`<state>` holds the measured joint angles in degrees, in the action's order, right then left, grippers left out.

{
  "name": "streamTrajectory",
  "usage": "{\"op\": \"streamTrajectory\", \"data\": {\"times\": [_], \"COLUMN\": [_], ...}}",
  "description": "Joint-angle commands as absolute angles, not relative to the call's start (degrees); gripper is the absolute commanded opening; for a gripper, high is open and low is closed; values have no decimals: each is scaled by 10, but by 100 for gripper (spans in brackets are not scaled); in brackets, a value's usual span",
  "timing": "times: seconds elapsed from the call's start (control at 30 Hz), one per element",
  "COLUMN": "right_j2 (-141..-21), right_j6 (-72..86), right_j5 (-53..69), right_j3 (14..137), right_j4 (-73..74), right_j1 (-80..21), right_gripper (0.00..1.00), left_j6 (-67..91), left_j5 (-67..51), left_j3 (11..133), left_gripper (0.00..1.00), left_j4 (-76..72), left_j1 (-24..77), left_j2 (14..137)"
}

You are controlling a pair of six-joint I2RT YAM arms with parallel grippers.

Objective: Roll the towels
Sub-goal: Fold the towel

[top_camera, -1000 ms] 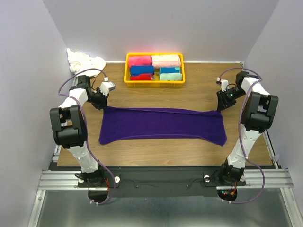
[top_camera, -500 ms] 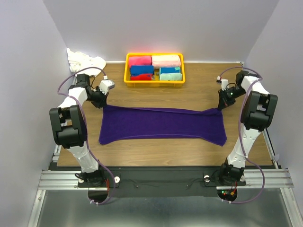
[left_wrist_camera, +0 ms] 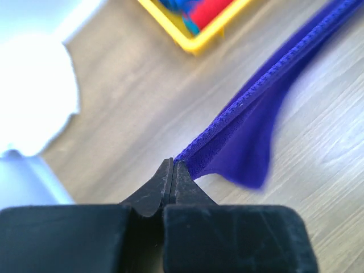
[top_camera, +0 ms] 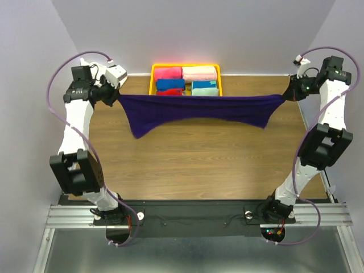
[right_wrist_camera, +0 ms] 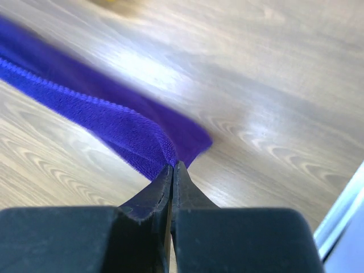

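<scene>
1. The deep purple terry towel (top_camera: 199, 108) hung in the air, stretched left to right across the far part of the table, just in front of the basket. Its lower edge sagged, lowest near the left end.
2. The left gripper (left_wrist_camera: 173, 166) had its fingers pressed together on the towel's left top corner, with the hemmed edge running away from the tips.
3. The right gripper (right_wrist_camera: 172, 166) likewise pinched the right top corner, with no gap between its fingers.
4. This looked like the spreading step before rolling. To do it well, both arms should keep even tension, lower at the same pace, let the hanging edge touch the wood first, and then draw the cloth flat with no corner tucked under, well apart from the basket.
5. Counts: one purple towel; one white cloth (left_wrist_camera: 34, 96), seen only as a bright blur at the far left; two grippers.
6. One yellow plastic basket (top_camera: 151, 85) stood at the far middle. It held what looked like six rolled towels in pink, pale pink, blue, teal and red, the near ones partly hidden.
7. One brown wooden table (top_camera: 199, 170) lay beneath.
</scene>
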<state>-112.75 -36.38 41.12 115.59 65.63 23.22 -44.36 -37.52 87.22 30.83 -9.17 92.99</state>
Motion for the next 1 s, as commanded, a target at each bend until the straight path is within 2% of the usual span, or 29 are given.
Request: {"op": "streamTrajectory", "data": {"times": [0.0, 0.4, 0.6, 0.77, 0.97], "right_j2": [-1043, -794, -739, -789, -892], "right_j6": [-374, -439, -448, -439, -448], "right_j5": [439, 459, 454, 447, 453], "right_j3": [1139, 980, 953, 939, 925], "right_j4": [644, 645, 645, 628, 622], "right_j1": [243, 325, 337, 337, 309], "right_gripper": [1, 1, 1, 1, 1], "left_j6": [-442, -508, -495, -494, -493], "left_j5": [-381, -371, -336, -310, -318], "left_j3": [881, 726, 709, 682, 659], "left_gripper": [0, 0, 0, 0, 0], "left_j4": [315, 365, 385, 379, 327], "left_j1": [-101, -113, -113, -113, -113], "left_j2": [832, 551, 474, 491, 617]}}
